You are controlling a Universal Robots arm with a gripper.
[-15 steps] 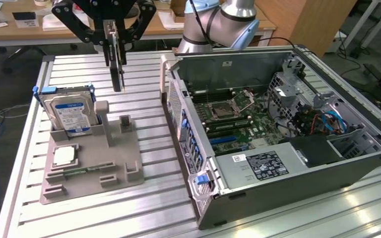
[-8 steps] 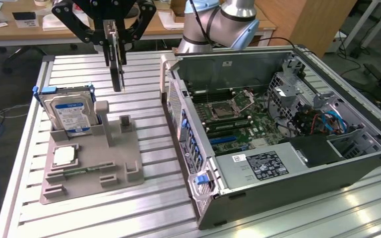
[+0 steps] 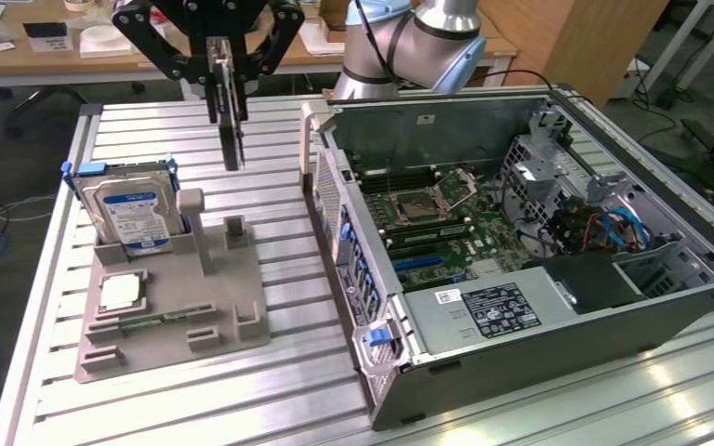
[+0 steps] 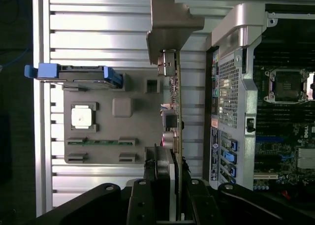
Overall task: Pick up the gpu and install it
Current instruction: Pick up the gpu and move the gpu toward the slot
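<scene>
Gripper: the gripper [image 3: 224, 70] hangs high over the slatted aluminium table [image 3: 283, 390], its jaws clenched on the top end of the gpu [image 3: 231, 130].
Gpu position: it is in the air and on edge, hanging straight down from the fingers. It touches nothing below and sits between the hard drive [image 3: 127, 209] and the open computer case [image 3: 456, 116].
Wrist view: looking down the gpu [image 4: 173, 102], its metal bracket [image 4: 170, 23] is at the far end and the gripper [image 4: 165, 185] pinches the near end.
Holder: the grey parts holder [image 3: 227, 307] carries the hard drive standing in its slot and the processor chip [image 3: 122, 293] lying flat. The upright posts beside them are bare.
Case: it lies on its side with the motherboard [image 3: 456, 232] exposed, and a blue expansion slot [image 3: 422, 263] shows below the processor socket [image 3: 419, 204].
Step in hand: by my reading, the card is being carried across to the case.
Doing it well: hold the card plumb and keep the squeeze constant, because a thin board gripped at one end can swing. Carry it high enough to clear the case's raised side wall, and square the long edge with the slot before any descent.
Risk: the bracket end could snag on the case rim.
</scene>
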